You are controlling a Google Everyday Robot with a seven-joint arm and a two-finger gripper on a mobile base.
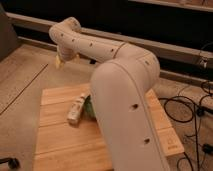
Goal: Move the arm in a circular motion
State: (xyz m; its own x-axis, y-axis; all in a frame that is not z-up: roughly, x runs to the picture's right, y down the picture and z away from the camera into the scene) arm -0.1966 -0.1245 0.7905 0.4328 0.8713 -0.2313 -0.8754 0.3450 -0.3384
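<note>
The arm [125, 95] is cream-white and very thick. It rises from the bottom centre, bends at a bulbous elbow, then reaches back and to the left to a far joint [67, 31]. Below that joint hangs the gripper [62, 58], over the floor beyond the far left corner of the wooden table [60, 142].
A white bottle [76, 109] lies on the table just left of the arm. A green bowl [88, 106] shows only as a sliver behind the arm. Black cables [192, 107] lie on the floor at the right. A dark ledge runs along the back, and a black caster [10, 162] sits at bottom left.
</note>
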